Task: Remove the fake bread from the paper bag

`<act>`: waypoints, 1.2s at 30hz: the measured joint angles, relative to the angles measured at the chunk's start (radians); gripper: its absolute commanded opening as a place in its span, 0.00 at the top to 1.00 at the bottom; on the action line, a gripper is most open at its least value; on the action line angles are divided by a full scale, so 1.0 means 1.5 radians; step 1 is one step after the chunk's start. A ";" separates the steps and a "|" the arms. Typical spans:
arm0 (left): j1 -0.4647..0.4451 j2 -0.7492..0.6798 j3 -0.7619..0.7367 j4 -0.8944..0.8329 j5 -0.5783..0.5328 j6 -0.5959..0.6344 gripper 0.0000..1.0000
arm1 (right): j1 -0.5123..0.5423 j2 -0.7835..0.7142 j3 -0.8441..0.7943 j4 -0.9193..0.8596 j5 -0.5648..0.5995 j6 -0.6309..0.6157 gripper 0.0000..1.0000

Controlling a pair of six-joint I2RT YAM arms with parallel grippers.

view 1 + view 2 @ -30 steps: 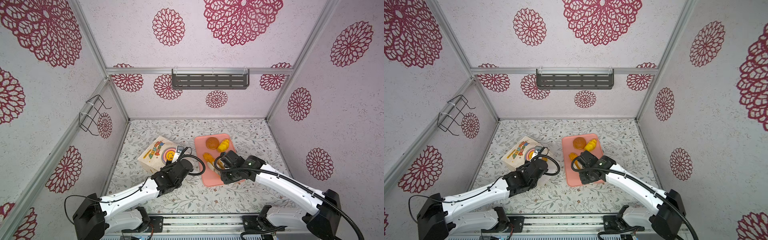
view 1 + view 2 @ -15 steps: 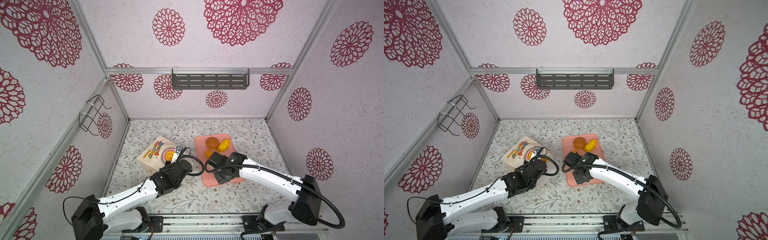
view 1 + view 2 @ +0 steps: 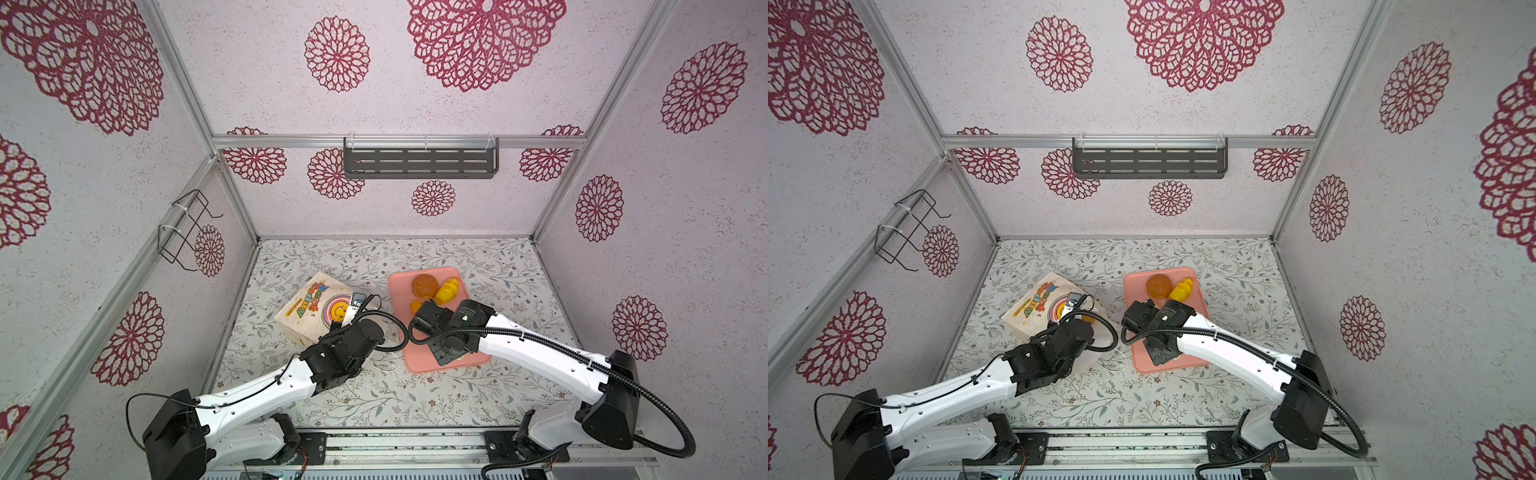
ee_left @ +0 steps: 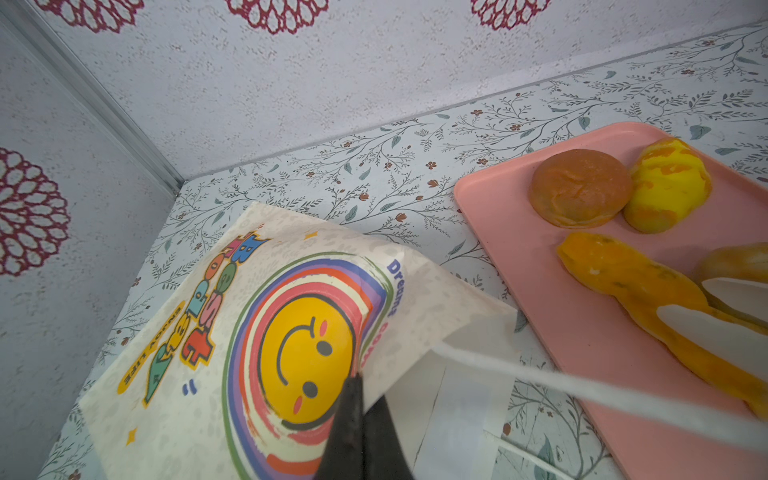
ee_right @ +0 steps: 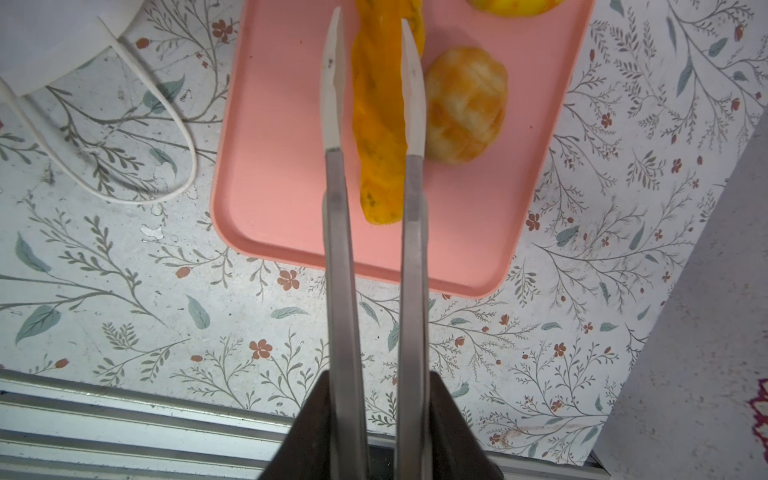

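Right claw [image 5: 371, 20] has edged toward the bag [image 3: 315, 308] over the tray [image 3: 400, 293], narrowly spread above the stick [image 5: 378, 145], gripping nothing. Left claw [image 4: 355, 388] is pressed together on the bag's lip; the bag lies on the table [image 3: 478, 399], and bread [image 3: 424, 286] sits on the tray.

All the words are on the paper bag [image 4: 166, 419]. Its fat letters [image 4: 216, 299] come in many colours and stand in two rows. One row looks like "Best". The other row I cannot read for sure. Beside them a small yellow strip [image 4: 145, 353] says "ENJOY LIFE". A yellow smiley face [image 4: 307, 349] sits inside rainbow rings. Next to the rings is the blue word "Dreams", then a pink word that is partly hidden. The right arm [image 3: 467, 316] has tiny white print, too small to read.
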State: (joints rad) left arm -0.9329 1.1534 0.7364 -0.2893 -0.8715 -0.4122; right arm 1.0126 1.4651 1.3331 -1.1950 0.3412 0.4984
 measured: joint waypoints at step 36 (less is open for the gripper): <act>0.000 -0.044 -0.024 -0.005 -0.001 -0.010 1.00 | -0.090 -0.060 -0.101 0.142 -0.097 -0.025 1.00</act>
State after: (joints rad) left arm -0.9329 1.0878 0.7010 -0.2970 -0.8726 -0.4274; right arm 0.8783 1.3746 1.1820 -0.9825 0.1963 0.4606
